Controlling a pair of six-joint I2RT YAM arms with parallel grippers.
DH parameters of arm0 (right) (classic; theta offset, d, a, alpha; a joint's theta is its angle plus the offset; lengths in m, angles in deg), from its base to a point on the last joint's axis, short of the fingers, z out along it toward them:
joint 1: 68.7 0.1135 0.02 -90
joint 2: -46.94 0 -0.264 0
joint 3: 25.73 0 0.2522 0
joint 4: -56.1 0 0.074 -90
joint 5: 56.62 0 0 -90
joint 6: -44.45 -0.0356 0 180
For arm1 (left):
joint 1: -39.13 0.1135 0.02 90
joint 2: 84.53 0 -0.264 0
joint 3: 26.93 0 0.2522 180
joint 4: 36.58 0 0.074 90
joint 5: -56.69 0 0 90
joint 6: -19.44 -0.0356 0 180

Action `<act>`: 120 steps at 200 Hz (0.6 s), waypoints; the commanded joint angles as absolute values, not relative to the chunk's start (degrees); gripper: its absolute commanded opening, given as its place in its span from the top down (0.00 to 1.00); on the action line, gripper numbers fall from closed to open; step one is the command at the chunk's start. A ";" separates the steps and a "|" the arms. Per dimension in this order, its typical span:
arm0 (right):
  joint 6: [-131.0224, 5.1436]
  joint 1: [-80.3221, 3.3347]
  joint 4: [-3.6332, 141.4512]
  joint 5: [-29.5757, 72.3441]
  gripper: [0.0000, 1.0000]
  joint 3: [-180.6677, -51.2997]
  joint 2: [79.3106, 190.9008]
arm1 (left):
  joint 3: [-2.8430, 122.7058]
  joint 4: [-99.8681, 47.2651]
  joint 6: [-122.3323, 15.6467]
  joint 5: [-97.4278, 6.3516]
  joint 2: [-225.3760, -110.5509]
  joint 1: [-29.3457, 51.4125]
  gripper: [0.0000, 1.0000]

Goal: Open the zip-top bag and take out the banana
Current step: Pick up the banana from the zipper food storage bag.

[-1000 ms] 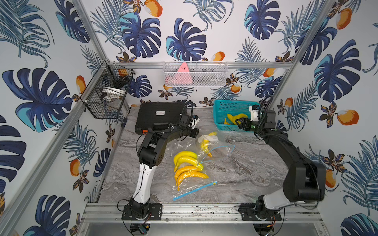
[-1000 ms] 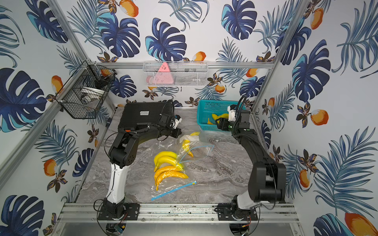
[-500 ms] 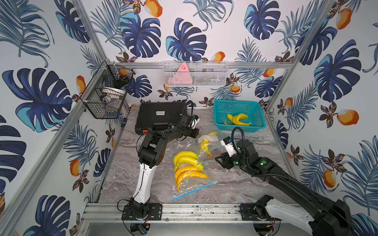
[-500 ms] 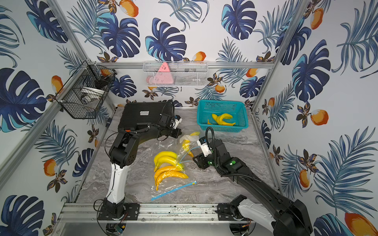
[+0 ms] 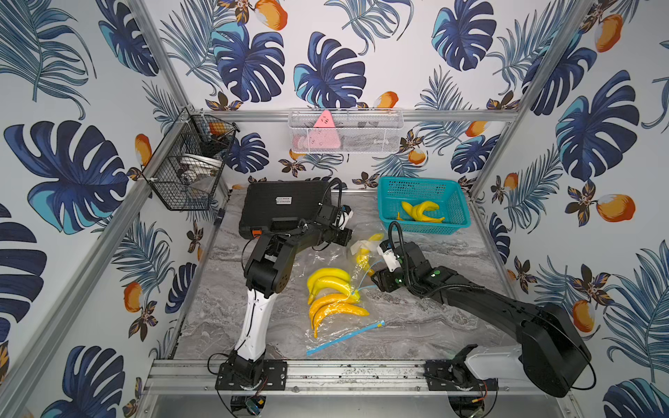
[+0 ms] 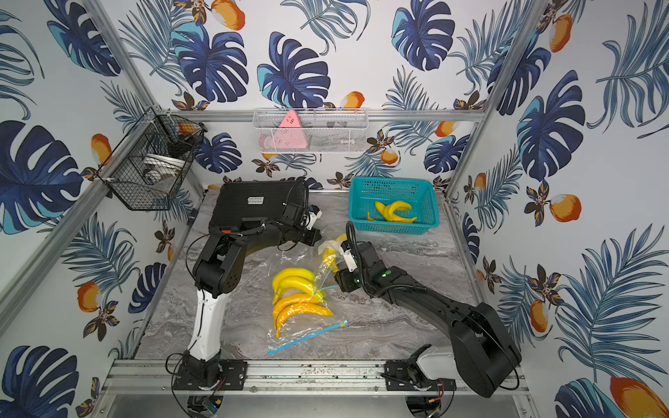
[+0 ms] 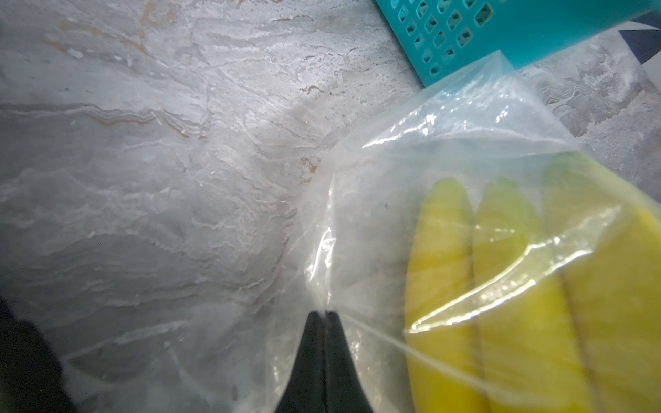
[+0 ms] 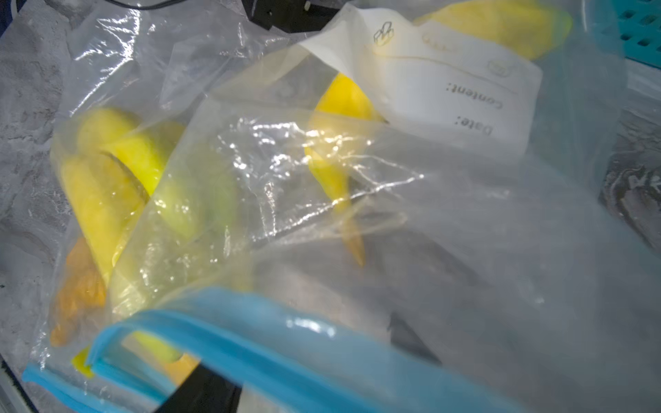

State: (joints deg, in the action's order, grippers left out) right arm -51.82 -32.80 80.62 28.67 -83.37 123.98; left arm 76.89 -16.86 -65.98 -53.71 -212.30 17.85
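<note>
A clear zip-top bag (image 5: 356, 269) with a blue zip lies mid-table, holding a yellow banana bunch (image 5: 327, 284). The bunch lies under a white label. My left gripper (image 5: 344, 235) is at the bag's far side. Its fingertips (image 7: 323, 316) are shut on a fold of the plastic. My right gripper (image 5: 375, 280) is at the bag's blue zip edge (image 8: 250, 332). Its jaws stand apart and the zip band crosses between them. One dark finger (image 8: 411, 336) shows through the plastic. Nothing is gripped there.
A second clear bag with orange bananas (image 5: 335, 309) and a blue zip strip (image 5: 344, 338) lies nearer the front. A teal basket (image 5: 423, 226) holding bananas stands back right, and a black case (image 5: 282, 202) back left. Wire baskets hang on the walls.
My right arm swung from over the teal basket down to the middle of the table, then edged left to the bag's blue zip. The left arm stayed put, still pinching the plastic.
</note>
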 commanded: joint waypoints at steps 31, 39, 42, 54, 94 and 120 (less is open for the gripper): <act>-49.63 -32.79 77.34 29.23 0.33 -86.63 133.34 | 76.67 -17.76 -65.62 -54.49 -211.34 17.95 1.00; -49.47 -33.01 76.80 30.07 0.33 -86.95 135.22 | 76.57 -17.98 -65.49 -54.49 -211.19 17.97 1.00; -49.45 -33.18 76.44 29.95 0.33 -87.03 135.80 | 76.52 -18.00 -65.49 -54.49 -211.22 17.95 1.00; -49.25 -33.88 74.56 29.79 0.33 -87.39 137.88 | 76.81 -17.73 -65.39 -54.74 -211.38 17.95 1.00; -48.80 -35.18 70.16 28.56 0.33 -89.32 143.51 | 76.66 -18.18 -65.15 -55.28 -211.32 17.95 1.00; -47.77 -35.38 70.99 26.19 0.40 -92.60 148.55 | 76.65 -18.28 -65.03 -55.46 -211.18 17.95 1.00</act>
